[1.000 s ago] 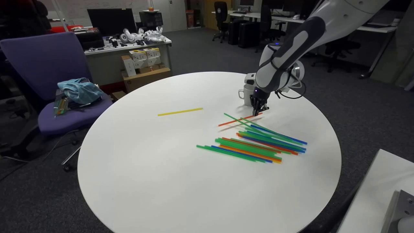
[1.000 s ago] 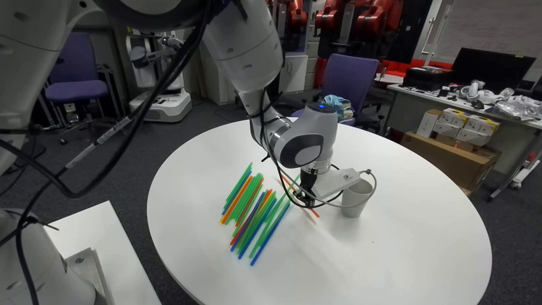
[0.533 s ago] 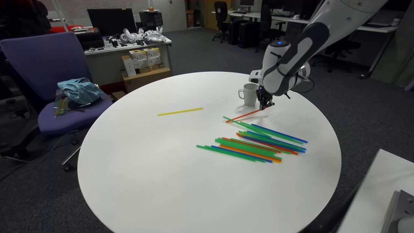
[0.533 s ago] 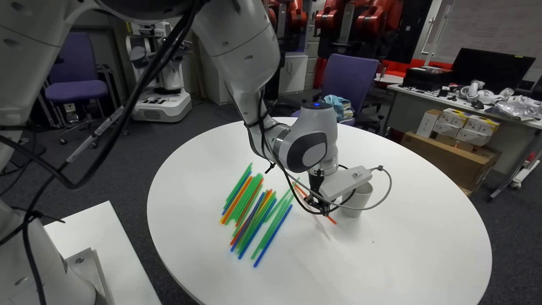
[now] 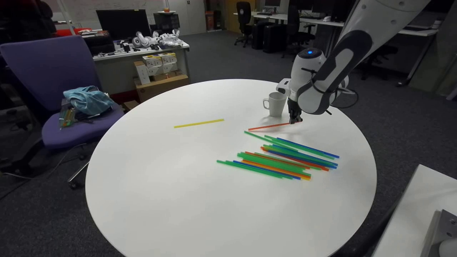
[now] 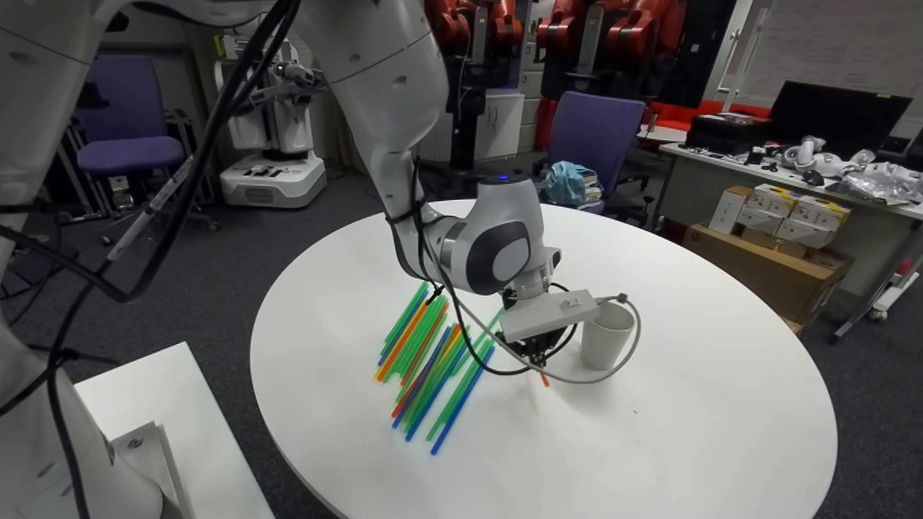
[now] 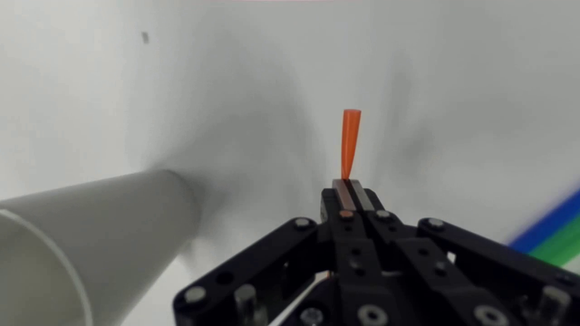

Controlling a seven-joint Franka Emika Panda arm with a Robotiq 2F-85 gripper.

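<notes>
My gripper [image 7: 348,182] is shut on an orange-red straw [image 7: 350,140]; the straw is pinched flat at the fingertips and its short free end sticks out beyond them. In an exterior view the rest of this straw [image 5: 266,126] reaches out to the left of the gripper [image 5: 294,121], apparently just above the table. In another exterior view only its near tip [image 6: 545,379] shows below the gripper [image 6: 535,359]. A white mug [image 5: 277,104] stands upright close beside the gripper. Its open rim and side [image 7: 136,217] show at the left of the wrist view. A loose green straw [image 5: 254,135] lies nearby.
Several green, blue, orange and red straws lie in two rough bundles [image 5: 275,164] on the round white table [image 5: 171,200]. A yellow straw [image 5: 199,123] lies apart. Cables [image 6: 476,360] hang round the wrist. A purple chair [image 5: 53,78] stands beyond the table edge.
The gripper has shifted the orange-red straw slightly and turned it somewhat. Green and blue straws at the bundle's edge have shifted and settled.
</notes>
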